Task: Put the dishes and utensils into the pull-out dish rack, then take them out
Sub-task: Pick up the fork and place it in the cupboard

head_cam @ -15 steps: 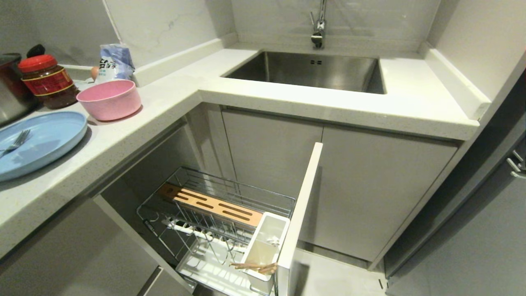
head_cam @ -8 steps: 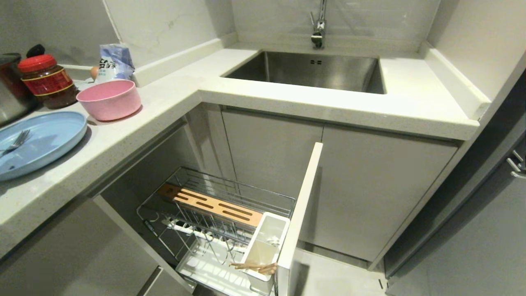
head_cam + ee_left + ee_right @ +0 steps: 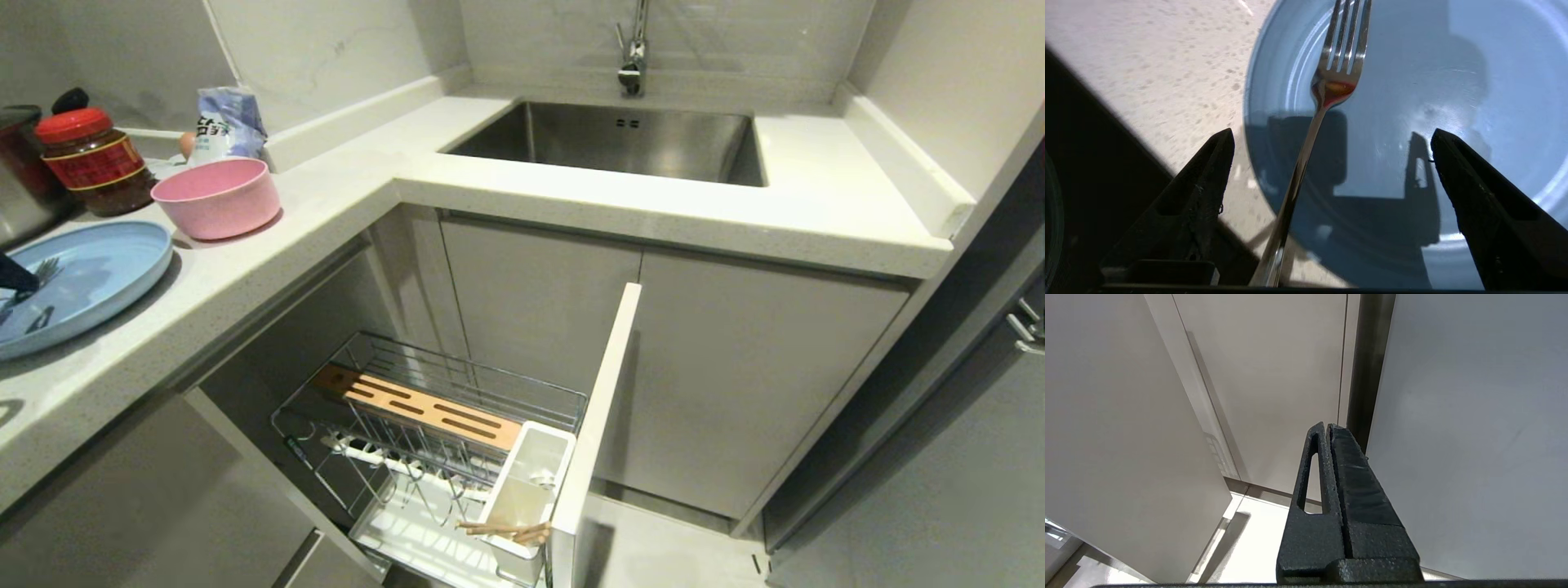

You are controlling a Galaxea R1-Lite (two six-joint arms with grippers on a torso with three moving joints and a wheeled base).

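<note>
The left gripper [image 3: 1331, 139] hangs just over the near end of the blue plate [image 3: 1453, 61] with its two black fingers [image 3: 1204, 179] spread as wide as they seem to go, nothing between them but air; the fork [image 3: 1306, 151] runs up the gap between them, closer to one finger than the other, its handle pointing back toward the wrist and its tines [image 3: 1345, 36] pointing away, out over the middle of the plate; so the fork's long axis lies along the gripper's reach rather than across it, and the fingers stand either side of the handle, which I would say is how they need to stand to close on it; the handle crosses the plate's rim onto the pale counter [image 3: 1167, 61]. From where I stand only a dark tip of the left gripper [image 3: 16, 278] shows at the far left edge, over the plate [image 3: 106, 269]; the pink bowl [image 3: 216, 196] sits just beyond it on the same counter, untouched. Down below, the pull-out rack [image 3: 392, 457] stands open, well apart from the gripper, with the chopsticks [image 3: 506, 531] already in the white cup [image 3: 526, 490]. The right gripper [image 3: 1331, 437] is parked by the cabinet fronts, fingers pressed together, far from the plate; the left arm is plainly the nearer one.
</note>
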